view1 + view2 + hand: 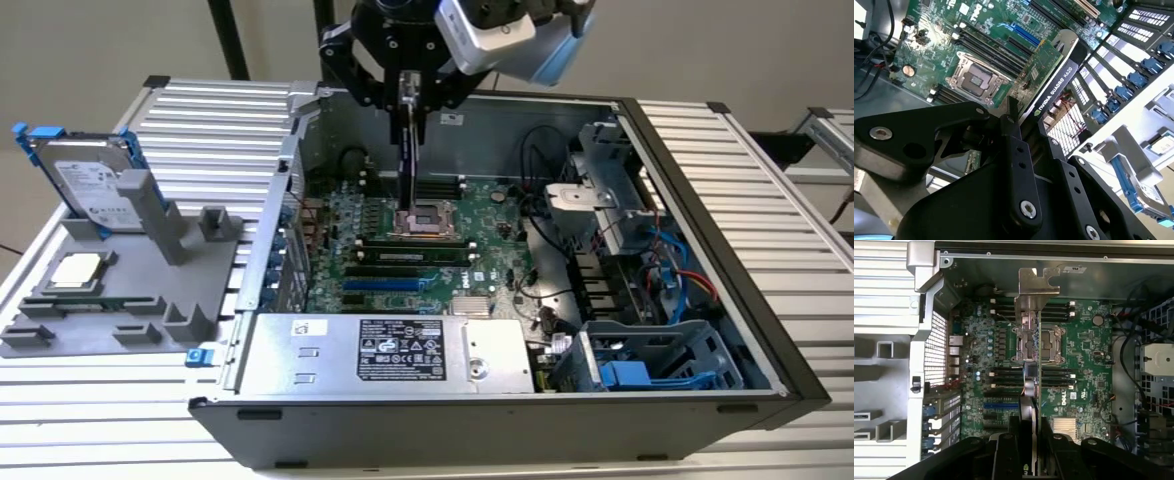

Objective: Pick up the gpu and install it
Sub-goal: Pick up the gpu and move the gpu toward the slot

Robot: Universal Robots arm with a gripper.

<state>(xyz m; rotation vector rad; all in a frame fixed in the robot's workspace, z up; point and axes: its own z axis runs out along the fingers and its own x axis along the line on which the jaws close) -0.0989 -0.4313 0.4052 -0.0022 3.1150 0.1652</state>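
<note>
My gripper (407, 95) is shut on the gpu (404, 165) and holds it on edge, hanging down over the middle of the motherboard (387, 255) inside the open computer case (694, 180). In the second wrist view the gpu (1041, 67) shows its green card, black cooler face and silver bracket (1070, 37) beyond the black fingers (1014, 142). Seen edge-on in the first wrist view, the gpu (1031, 372) hangs above the empty CPU socket (1051, 345) with its bracket (1038, 290) toward the case wall. It is above the board, touching no slot.
A blue expansion slot lies on the board beside the rear slot grille (936, 355). A power supply (387, 350) and a drive cage (641, 370) fill the case's near side. On the exterior view's left, a grey holder (134, 300) carries a hard drive (94, 185) and a CPU chip (78, 270).
</note>
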